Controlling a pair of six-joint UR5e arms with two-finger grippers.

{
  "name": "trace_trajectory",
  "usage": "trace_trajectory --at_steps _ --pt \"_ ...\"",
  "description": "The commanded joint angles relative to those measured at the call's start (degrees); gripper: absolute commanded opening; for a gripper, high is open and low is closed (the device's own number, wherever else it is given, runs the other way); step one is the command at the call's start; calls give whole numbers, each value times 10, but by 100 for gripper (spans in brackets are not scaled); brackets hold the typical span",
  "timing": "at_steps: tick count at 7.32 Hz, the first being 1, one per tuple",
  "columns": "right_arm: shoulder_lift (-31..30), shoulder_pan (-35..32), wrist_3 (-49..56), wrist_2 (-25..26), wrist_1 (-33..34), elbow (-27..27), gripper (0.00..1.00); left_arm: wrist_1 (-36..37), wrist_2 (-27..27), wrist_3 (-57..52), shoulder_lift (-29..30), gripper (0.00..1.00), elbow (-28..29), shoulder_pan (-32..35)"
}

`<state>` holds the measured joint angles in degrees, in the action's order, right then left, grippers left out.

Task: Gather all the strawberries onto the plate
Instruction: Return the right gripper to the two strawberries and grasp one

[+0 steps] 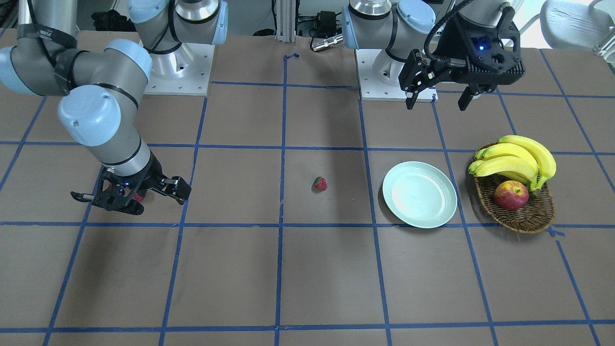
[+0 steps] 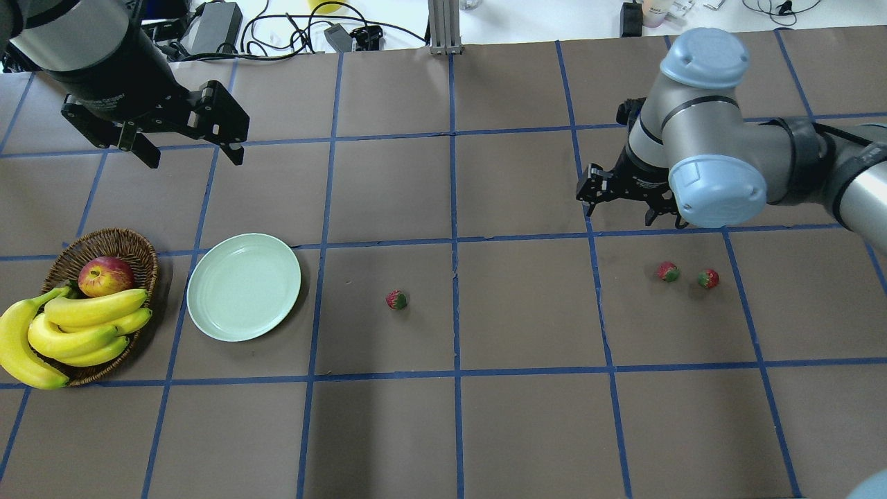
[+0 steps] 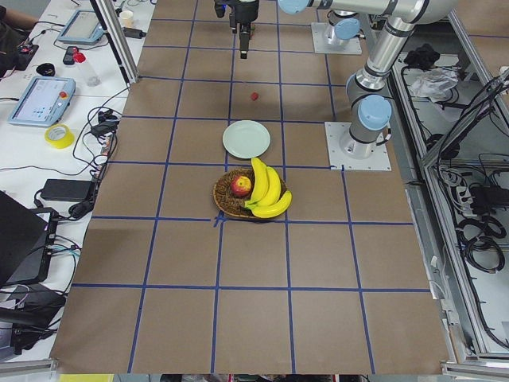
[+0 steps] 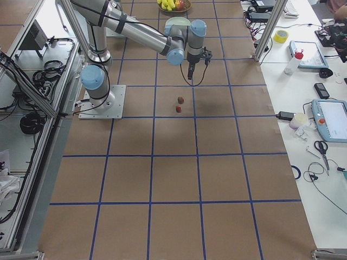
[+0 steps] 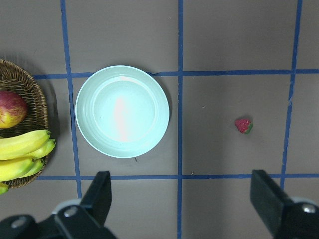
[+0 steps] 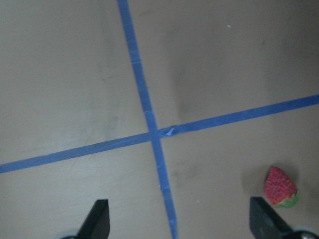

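Observation:
One strawberry lies on the table right of the mint-green plate; it also shows in the front view and the left wrist view. Two more strawberries lie close together on the right side. The plate is empty. My left gripper is open and empty, high above the table behind the plate. My right gripper is open and empty, hovering low beside the pair; its wrist view shows one strawberry near the right finger.
A wicker basket with bananas and a red-yellow apple stands just left of the plate. Blue tape lines grid the brown table. Cables and gear lie beyond the far edge.

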<state>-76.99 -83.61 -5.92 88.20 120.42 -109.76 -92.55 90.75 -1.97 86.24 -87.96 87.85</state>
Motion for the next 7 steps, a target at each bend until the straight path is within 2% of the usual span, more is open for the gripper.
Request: trace_trajectory --at_steps 1,2,3,4,5,6,7 --pt "4 75 96 2 119 -95 100 0 2 0 -1 100 0 0" --pt "9 76 102 0 160 -125 100 0 2 -1 -1 100 1 0" --pt "16 76 106 6 165 -137 89 0 1 -1 -1 100 0 0" --pt "24 76 105 14 165 -143 84 -1 -3 1 1 100 -2 0" --pt "25 76 106 15 164 -147 63 7 -6 13 16 100 -6 0" --pt "25 76 114 16 162 -147 41 59 -9 65 34 100 -19 14" --pt "22 76 117 20 161 -145 12 90 -8 92 54 100 -36 58"
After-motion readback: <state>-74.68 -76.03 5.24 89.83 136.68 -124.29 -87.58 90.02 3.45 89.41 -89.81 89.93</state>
